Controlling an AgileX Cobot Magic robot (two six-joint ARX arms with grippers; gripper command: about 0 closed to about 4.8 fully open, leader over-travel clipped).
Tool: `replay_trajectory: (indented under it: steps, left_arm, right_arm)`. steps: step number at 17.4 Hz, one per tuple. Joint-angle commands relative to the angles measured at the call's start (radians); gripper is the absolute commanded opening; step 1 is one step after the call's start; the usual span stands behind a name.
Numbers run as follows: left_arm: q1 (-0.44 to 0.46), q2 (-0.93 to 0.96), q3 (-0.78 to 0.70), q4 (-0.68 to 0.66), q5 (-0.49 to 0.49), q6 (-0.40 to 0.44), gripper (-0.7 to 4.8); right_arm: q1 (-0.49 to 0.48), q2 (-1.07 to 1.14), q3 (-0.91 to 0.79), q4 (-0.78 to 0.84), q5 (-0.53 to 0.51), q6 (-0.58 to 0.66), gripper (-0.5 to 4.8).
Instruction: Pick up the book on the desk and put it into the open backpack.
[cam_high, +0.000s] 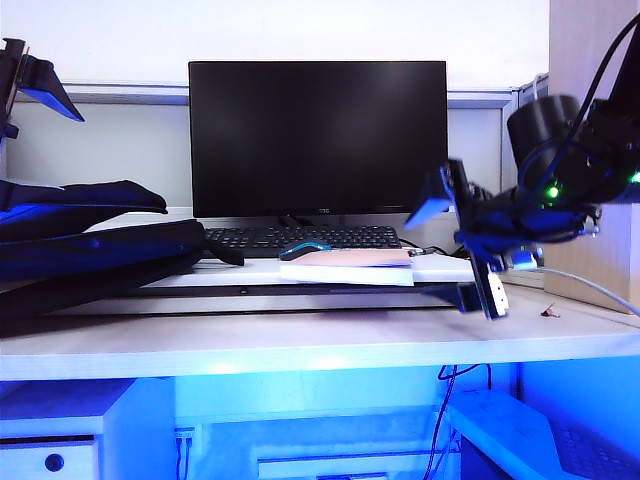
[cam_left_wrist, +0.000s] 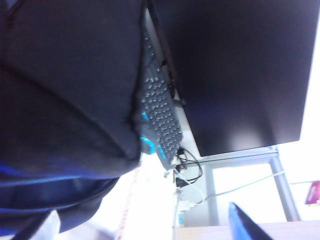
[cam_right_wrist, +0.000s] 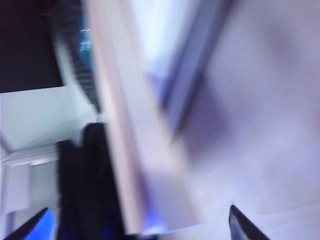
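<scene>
On the white raised board (cam_high: 440, 268) mid-desk (cam_high: 300, 340) lies the book (cam_high: 348, 266), flat, w/ a blue mouse (cam_high: 305, 249) touching its far-left corner, keyboard (cam_high: 300, 238) and dark monitor (cam_high: 318, 135) behind. Left of it the backpack (cam_high: 90, 245) sprawls across the desk's left side, dark flaps apart; left gripper (cam_high: 25, 85) hangs high at the far-left edge above the bag, jaws spread, gripping nothing. Right gripper (cam_high: 462, 250) sits low just beside the book's right end, fingers wide apart w/ nothing between, not touching it; right wrist view is blurred.
</scene>
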Motion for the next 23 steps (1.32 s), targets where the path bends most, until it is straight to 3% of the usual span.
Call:
replay_trajectory:
  steps: [1, 8, 9, 10, 12, 13, 14, 15, 16, 21, 22, 23]
  left_arm:
    - [0.001, 0.019, 0.002, 0.043, -0.003, 0.005, 4.79]
    - [0.001, 0.06, 0.003, 0.068, 0.001, 0.022, 4.79]
    - [0.001, 0.064, 0.002, 0.069, 0.003, 0.024, 4.79]
    - [0.001, 0.064, 0.003, 0.069, 0.005, 0.029, 4.79]
    - [0.001, 0.066, 0.003, 0.068, 0.005, 0.034, 4.79]
    - [0.001, 0.071, 0.003, 0.068, 0.004, 0.036, 4.79]
    - [0.001, 0.082, 0.003, 0.069, 0.005, 0.041, 4.79]
    - [0.001, 0.091, 0.004, 0.069, 0.004, 0.043, 4.79]
    - [0.001, 0.103, 0.006, 0.07, 0.004, 0.046, 4.79]
    - [0.0, 0.245, 0.18, 0.059, -0.005, 0.046, 4.79]
    - [0.0, 0.261, 0.202, 0.042, -0.022, 0.046, 3.96]
    - [0.0, 0.269, 0.21, 0.032, -0.044, 0.046, 1.8]
  right_arm:
    - [0.001, 0.077, 0.068, 0.018, -0.029, -0.005, 4.79]
    - [0.005, 0.106, 0.19, -0.03, -0.035, -0.001, 4.74]
    - [0.006, 0.117, 0.204, -0.039, -0.04, -0.001, 4.42]
    - [0.007, 0.14, 0.224, -0.037, -0.054, 0.0, 3.71]
    - [0.015, 0.163, 0.239, -0.036, -0.057, 0.014, 3.52]
    - [0.02, 0.172, 0.24, -0.036, -0.055, 0.033, 2.94]
    - [0.025, 0.175, 0.24, -0.039, -0.055, 0.032, 1.88]
    - [0.025, 0.177, 0.24, -0.035, -0.055, 0.032, 0.44]
    - [0.025, 0.177, 0.24, -0.032, -0.058, 0.029, 0.0]
    - [0.027, 0.177, 0.255, 0.068, -0.132, 0.025, -0.02]
    - [0.028, 0.177, 0.272, 0.072, -0.158, 0.025, -0.03]
    - [0.03, 0.176, 0.285, 0.079, -0.175, 0.026, -0.03]
